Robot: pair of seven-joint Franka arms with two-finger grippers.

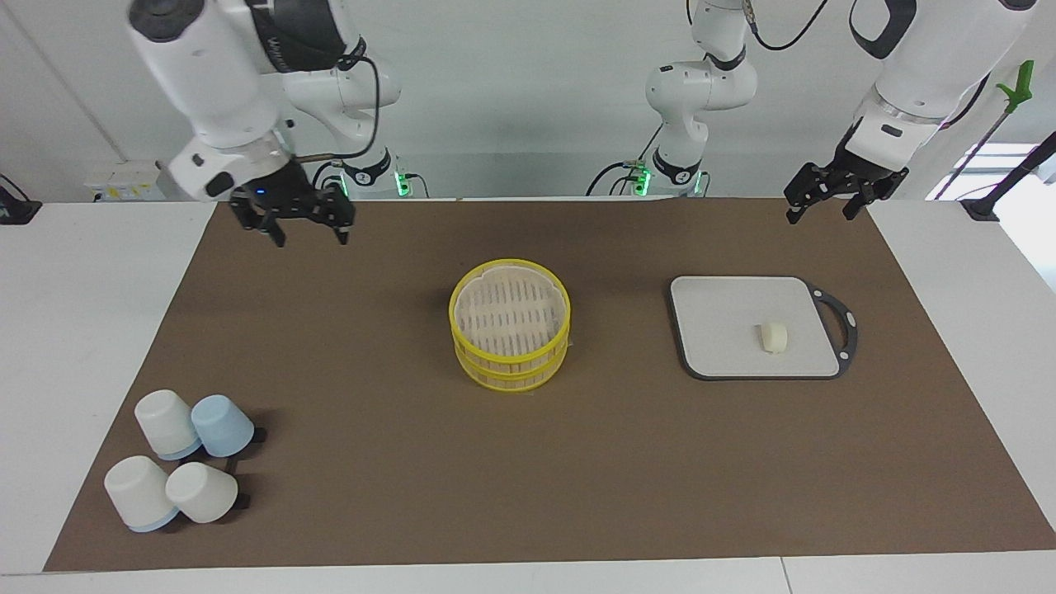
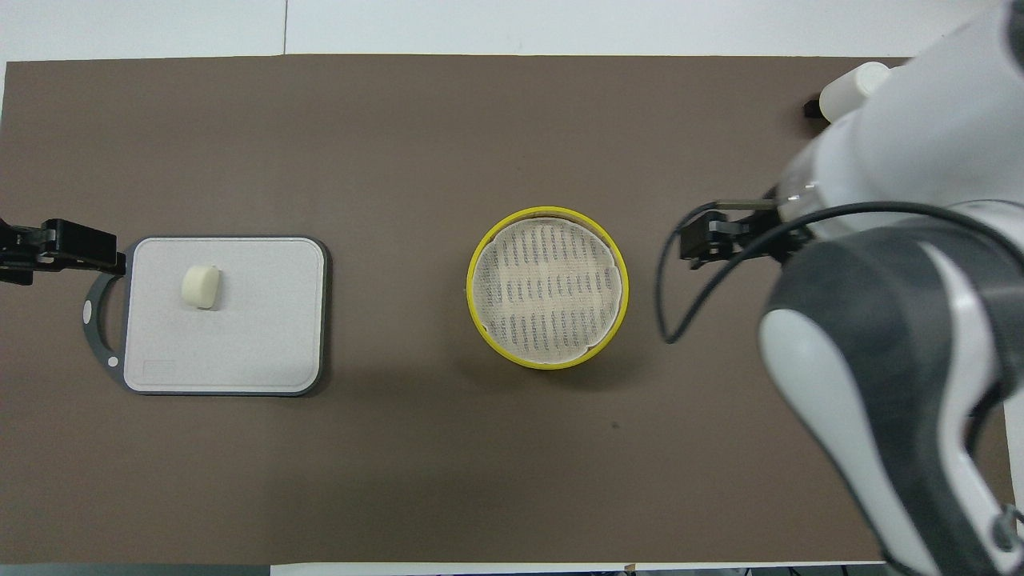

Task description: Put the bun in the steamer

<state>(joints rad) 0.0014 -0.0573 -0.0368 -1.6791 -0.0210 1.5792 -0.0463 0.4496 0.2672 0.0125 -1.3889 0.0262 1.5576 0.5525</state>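
Four upturned cups [image 1: 177,469], three white and one pale blue, lie closest to the facing camera, at 8 o'clock in that view, at the right arm's end of the mat.

Right gripper [image 1: 304,233], at 10 o'clock, hangs over the brown mat [image 1: 346,388] with fingers spread, holding nothing; this arm is moving.

Steamer [image 1: 510,324] sits mid-mat, two yellow-rimmed tiers stacked, slatted floor bare.

Grey cutting board [image 1: 726,346], at 3 o'clock of the steamer, carries the bun [image 1: 773,337], resting near its handle end.

Left gripper [image 1: 821,206], at 2 o'clock, hangs over the mat's edge, fingers parted and empty.

Step, as judged: pickup not yet begun. The bun lies at about 7 o'clock from the left gripper in the facing view, well apart from and below it.

Next move calls for the left arm to swing out over the board, descend and close gently on the soft dough.
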